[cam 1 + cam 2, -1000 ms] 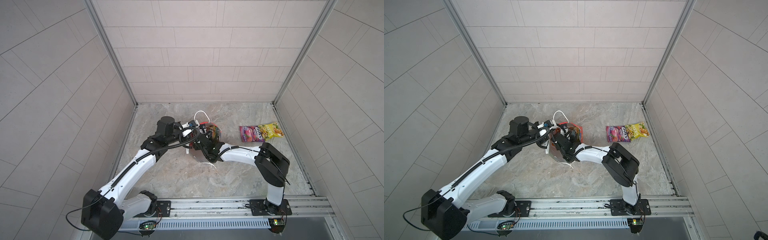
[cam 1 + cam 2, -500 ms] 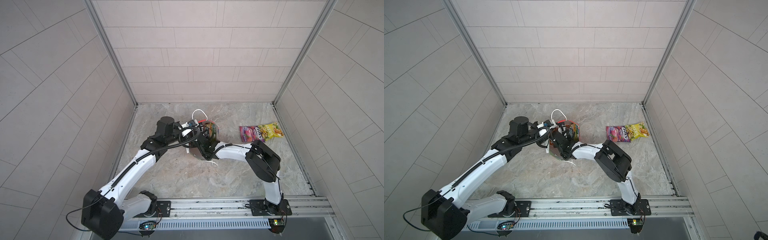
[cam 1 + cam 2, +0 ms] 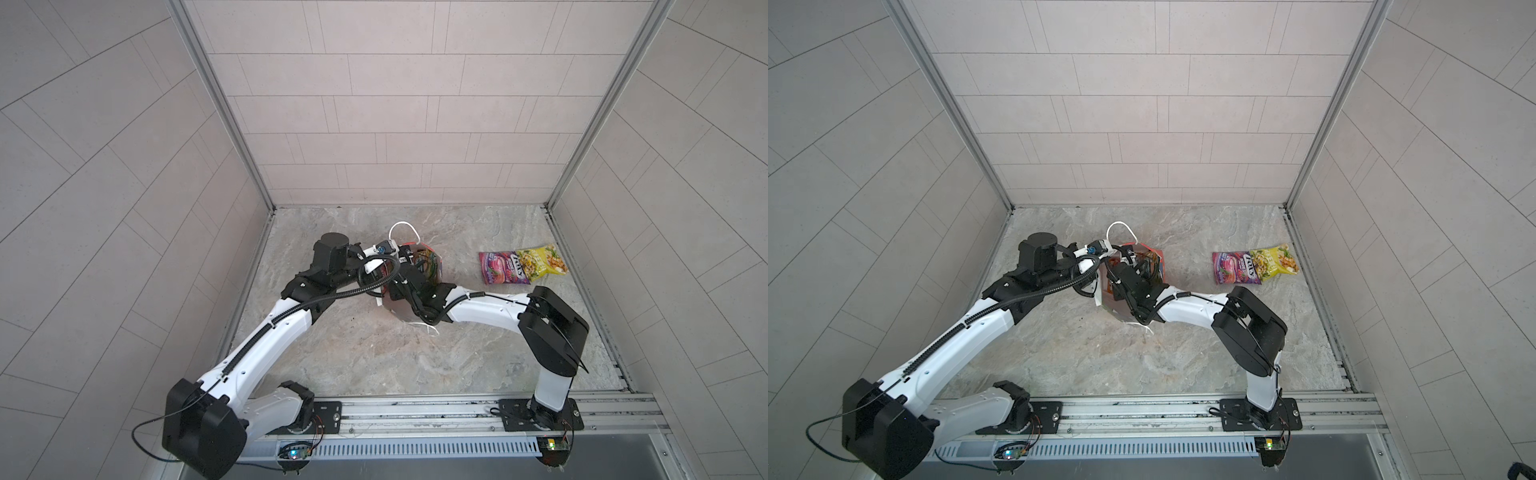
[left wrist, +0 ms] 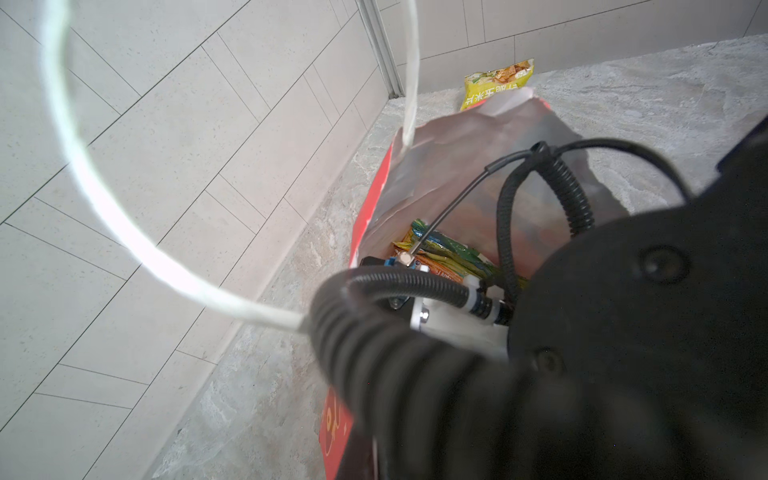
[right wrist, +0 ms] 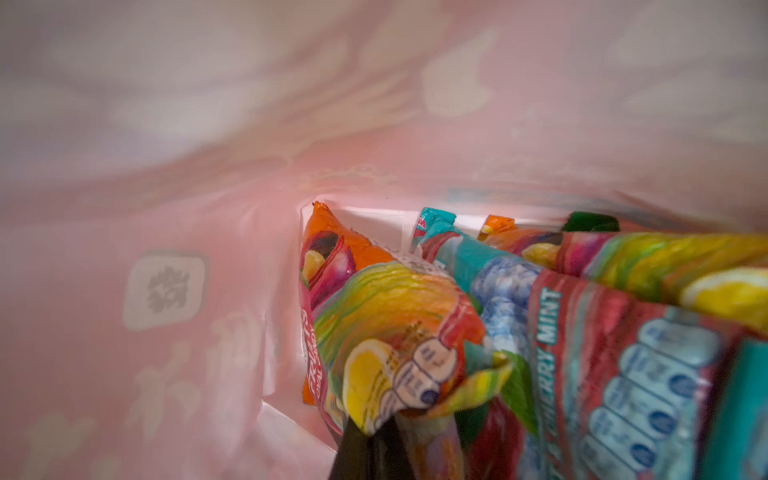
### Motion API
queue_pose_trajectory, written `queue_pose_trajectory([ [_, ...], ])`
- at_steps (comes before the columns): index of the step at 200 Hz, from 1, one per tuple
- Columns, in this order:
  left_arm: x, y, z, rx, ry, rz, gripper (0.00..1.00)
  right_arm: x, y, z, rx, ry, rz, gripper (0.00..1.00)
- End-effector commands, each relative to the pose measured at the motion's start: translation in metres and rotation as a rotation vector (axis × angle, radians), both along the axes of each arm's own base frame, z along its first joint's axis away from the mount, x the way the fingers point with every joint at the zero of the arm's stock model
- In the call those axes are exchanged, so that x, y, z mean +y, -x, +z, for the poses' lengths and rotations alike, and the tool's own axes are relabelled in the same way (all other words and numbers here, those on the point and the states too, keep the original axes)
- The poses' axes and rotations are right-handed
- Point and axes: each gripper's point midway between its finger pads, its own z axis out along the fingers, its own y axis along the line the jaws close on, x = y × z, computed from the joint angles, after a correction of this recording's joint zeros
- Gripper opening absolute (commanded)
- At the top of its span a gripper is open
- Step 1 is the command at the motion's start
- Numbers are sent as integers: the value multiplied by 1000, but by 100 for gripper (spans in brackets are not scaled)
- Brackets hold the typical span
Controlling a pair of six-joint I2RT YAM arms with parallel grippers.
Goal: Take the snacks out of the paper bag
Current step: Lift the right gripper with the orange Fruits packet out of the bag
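Observation:
The red paper bag stands tilted at the middle of the floor with its mouth open. My left gripper is shut on its rim beside the white cord handle. Its jaws are hidden in the left wrist view. My right arm reaches into the bag, and my right gripper is shut on the corner of a rainbow-coloured snack packet. A teal mint packet and an orange one lie beside it. A purple-pink packet and a yellow-green packet lie on the floor to the right.
Tiled walls close in the marble floor on three sides. A metal rail with both arm bases runs along the front. The two loose packets lie near the right wall's metal track.
The right gripper's jaws have closed on the rainbow packet inside the bag. The right arm's elbow swung left and back. The left arm and the bag have barely moved.

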Motion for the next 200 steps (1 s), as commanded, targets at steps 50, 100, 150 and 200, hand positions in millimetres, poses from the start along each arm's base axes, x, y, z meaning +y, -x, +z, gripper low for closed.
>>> queue_pose_trajectory([
  [50,-7,7,10,-38,14,-48,0,-2,23,75,-100,-77,70,3],
  [100,-7,5,9,-37,12,-41,0,-6,39,99,-126,-87,109,3],
  [150,-5,2,10,-37,13,-22,0,-22,55,130,-165,-88,155,2],
  [200,-3,-1,12,-39,16,4,0,-44,79,164,-247,-78,231,2],
])
